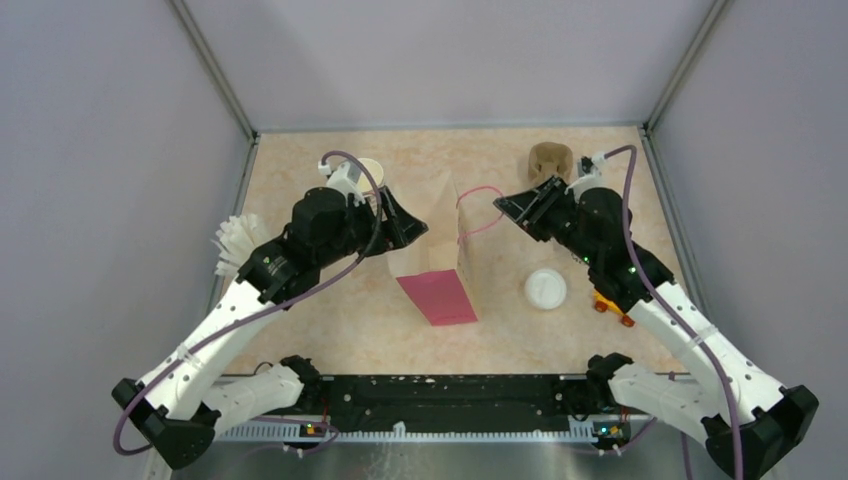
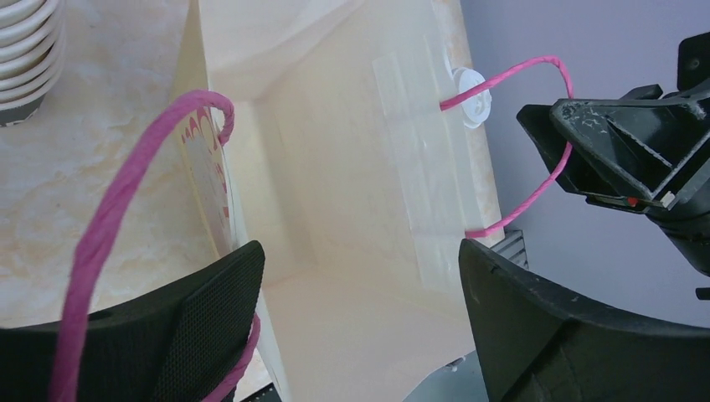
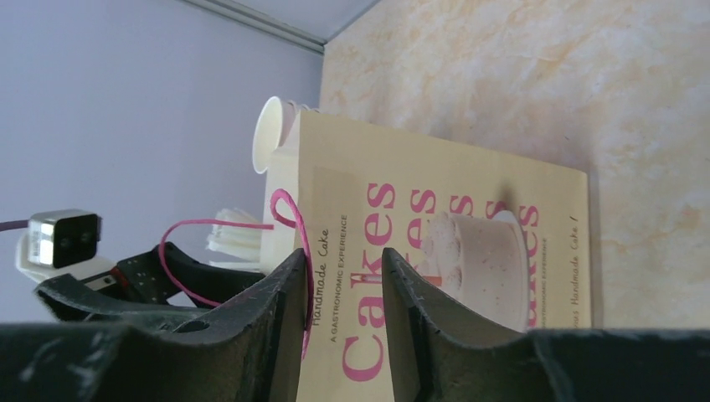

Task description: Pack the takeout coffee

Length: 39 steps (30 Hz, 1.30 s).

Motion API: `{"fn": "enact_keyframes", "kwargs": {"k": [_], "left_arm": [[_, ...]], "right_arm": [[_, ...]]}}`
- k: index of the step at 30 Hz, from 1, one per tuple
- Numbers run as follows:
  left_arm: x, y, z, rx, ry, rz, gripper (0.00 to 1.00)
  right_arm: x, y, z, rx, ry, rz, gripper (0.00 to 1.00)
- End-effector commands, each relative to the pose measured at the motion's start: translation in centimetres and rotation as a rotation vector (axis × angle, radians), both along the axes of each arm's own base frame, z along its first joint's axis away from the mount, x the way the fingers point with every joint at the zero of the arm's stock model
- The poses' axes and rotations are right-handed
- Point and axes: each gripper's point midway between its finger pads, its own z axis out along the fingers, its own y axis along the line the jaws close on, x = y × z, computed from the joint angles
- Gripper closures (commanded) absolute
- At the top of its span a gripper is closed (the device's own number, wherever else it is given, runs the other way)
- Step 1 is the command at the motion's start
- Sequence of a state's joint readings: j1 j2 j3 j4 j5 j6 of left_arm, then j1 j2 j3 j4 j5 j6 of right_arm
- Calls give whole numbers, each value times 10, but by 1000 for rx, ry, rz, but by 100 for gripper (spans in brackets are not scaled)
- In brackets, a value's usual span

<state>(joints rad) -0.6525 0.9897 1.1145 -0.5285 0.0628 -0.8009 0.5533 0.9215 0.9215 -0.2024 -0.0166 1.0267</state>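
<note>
Left gripper (image 2: 360, 251) gapes wide at the paper bag (image 1: 425, 250) mouth; its wrist view looks inside. Right gripper (image 3: 343, 255) holds nothing, fingers apart beside a pink handle (image 2: 501, 81). Takeout coffee (image 1: 545, 289) stands on the table (image 1: 330, 330) right of the bag, its lettering hidden from above.

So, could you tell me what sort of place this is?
Probably a lab booth staged as a cafe counter: plain grey walls, a "Cakes" paper bag and a lidded coffee cup.
</note>
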Motion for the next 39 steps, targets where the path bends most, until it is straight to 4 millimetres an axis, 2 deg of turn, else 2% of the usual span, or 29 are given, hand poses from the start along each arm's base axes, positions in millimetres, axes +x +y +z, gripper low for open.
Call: {"fn": "enact_keyframes", "kwargs": {"k": [1, 4, 11, 15, 19, 22, 24, 29, 31, 36, 39], "left_arm": [[-5, 5, 26, -7, -77, -21, 7], [-10, 3, 31, -14, -92, -59, 2], [-19, -8, 69, -86, -201, -150, 1], [-26, -14, 85, -120, -233, -201, 1], [-25, -8, 89, -93, -238, -174, 1], [-24, -2, 85, -57, -230, -158, 1], [-24, 2, 83, -34, -228, -149, 1], [-25, 13, 79, 25, -241, -126, 1], [-26, 17, 83, 53, -262, -126, 1], [-29, 27, 87, 105, -293, -127, 1], [-35, 28, 83, 109, -287, -148, 1]], "right_arm": [[-4, -17, 25, -42, -47, -46, 62], [-4, -22, 41, -63, -72, -59, 61], [-4, -33, 84, -51, -151, -106, 60], [-4, -36, 100, -25, -180, -126, 60], [-1, -31, 112, -27, -203, -104, 59], [6, -27, 114, -98, -189, -91, 52], [11, -35, 115, -160, -179, -128, 51], [40, -66, 108, -421, -198, -269, 49], [58, -76, 94, -532, -160, -295, 47], [107, -101, 44, -703, -43, -270, 44], [132, -123, 12, -783, 33, -273, 42]]}}
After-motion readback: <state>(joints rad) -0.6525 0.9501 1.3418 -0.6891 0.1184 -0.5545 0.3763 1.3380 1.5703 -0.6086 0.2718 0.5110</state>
